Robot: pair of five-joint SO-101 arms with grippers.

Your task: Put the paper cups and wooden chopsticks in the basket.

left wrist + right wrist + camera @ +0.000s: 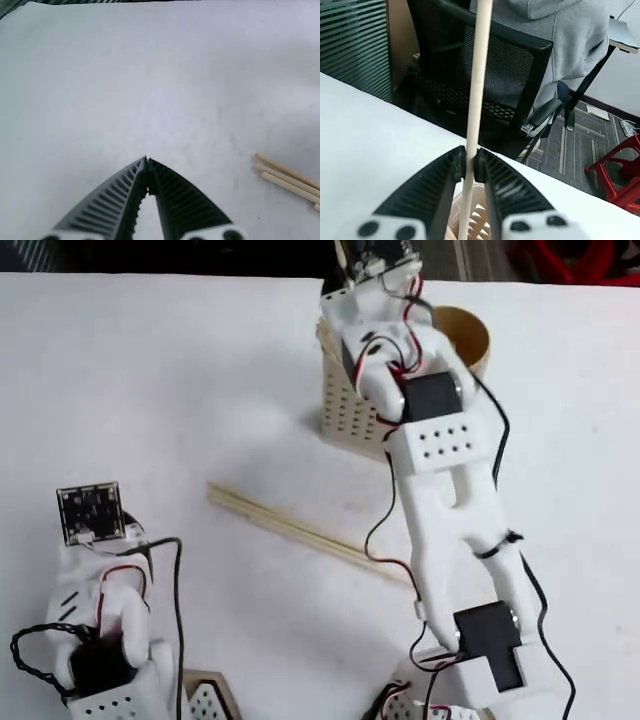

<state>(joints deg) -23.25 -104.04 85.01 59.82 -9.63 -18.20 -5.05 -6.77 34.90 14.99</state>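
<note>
The right pincer [470, 161] is clamped on one wooden chopstick [480, 70], its long axis upright over the basket [345, 420], while the other chopsticks [300, 530] lie flat on the bench [150, 390] nearer the left pincer [148, 162], whose jaws are together.

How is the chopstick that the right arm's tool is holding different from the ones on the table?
The held chopstick stands nearly upright; the table chopsticks lie flat. The held one is clamped in the right tool, over the basket; the others lie loose on the table, touched by nothing. All are pale wooden sticks.
</note>
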